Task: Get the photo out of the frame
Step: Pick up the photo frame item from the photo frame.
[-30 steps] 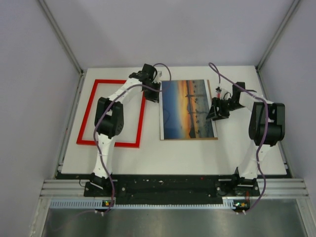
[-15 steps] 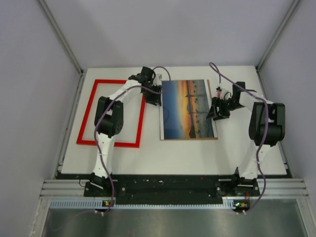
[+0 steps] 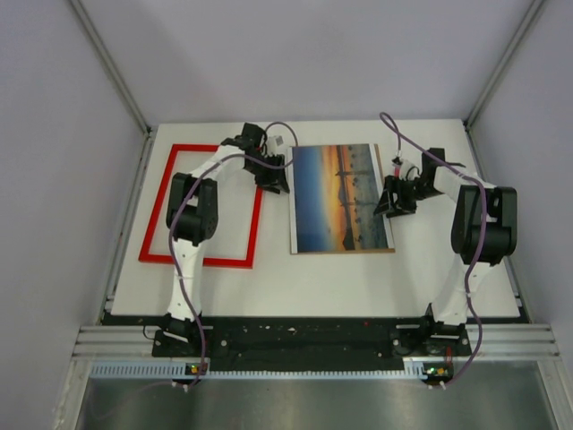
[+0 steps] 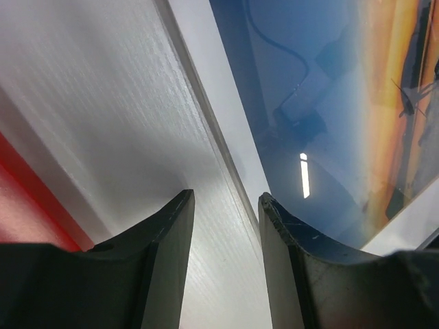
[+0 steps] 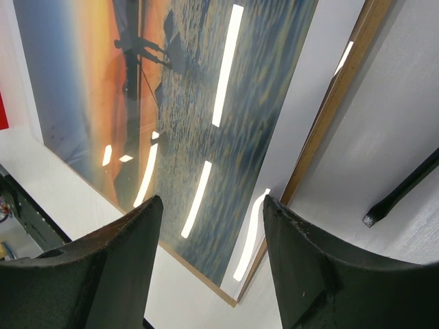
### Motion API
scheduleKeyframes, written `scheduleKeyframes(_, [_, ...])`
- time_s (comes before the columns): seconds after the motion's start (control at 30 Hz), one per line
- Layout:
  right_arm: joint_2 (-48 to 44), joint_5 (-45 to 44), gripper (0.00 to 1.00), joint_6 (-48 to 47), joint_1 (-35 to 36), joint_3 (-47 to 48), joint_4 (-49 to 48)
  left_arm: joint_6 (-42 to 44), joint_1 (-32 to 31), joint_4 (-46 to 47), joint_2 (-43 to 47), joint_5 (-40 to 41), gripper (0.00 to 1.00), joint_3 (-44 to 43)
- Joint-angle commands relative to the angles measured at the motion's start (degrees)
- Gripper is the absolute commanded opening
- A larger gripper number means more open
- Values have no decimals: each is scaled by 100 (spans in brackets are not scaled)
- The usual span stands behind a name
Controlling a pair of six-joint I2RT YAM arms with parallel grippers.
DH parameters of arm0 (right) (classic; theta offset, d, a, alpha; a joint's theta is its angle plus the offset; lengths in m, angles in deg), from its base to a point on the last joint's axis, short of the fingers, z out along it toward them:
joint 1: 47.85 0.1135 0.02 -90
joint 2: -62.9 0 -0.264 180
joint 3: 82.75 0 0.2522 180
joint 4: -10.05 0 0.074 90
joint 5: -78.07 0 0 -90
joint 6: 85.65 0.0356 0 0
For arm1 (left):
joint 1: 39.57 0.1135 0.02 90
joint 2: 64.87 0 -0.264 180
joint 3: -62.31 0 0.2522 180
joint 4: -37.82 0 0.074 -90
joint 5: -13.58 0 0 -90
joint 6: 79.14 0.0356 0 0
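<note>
Orange and blue, the glossy photo [image 3: 342, 199] lies flat and face up in the middle of the worktop [image 3: 358, 287], fully outside the frame [image 3: 154, 208]. Its thin white border shows in both wrist views, and long white bars of lamp light reflect off its surface. It rests on a brown backing board [image 5: 322, 137], which shows only as a narrow edge along the print's right and near sides. The red frame lies flat to the left, apart from the print, with a strip of bare worktop between them and bare worktop showing through its opening.

The left claw [image 4: 223, 205] is over that strip, just beside the photo's left border. Its jaws are parted and nothing is between them. The right claw [image 5: 212, 205] hangs over the photo's right edge, jaws wide apart and gripping nothing. I cannot tell whether it touches the print.

The worktop is white with a faint grain. Plain pale grey-lilac walls [image 3: 313, 63] close it in at the back and on both sides, with metal rails in the corners. An aluminium rail [image 3: 304, 345] runs along the near edge, where the arm bases sit.
</note>
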Motion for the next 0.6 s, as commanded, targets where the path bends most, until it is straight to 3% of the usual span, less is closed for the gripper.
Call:
scheduleKeyframes(0.0, [143,186,61,-3,-21,24,-256,-97,-43,289,-81,-528,49,143])
scheduleKeyframes(0.57, [257,556,61,-56,269,7,-212,-158,-8,439,-203,-836,51,371])
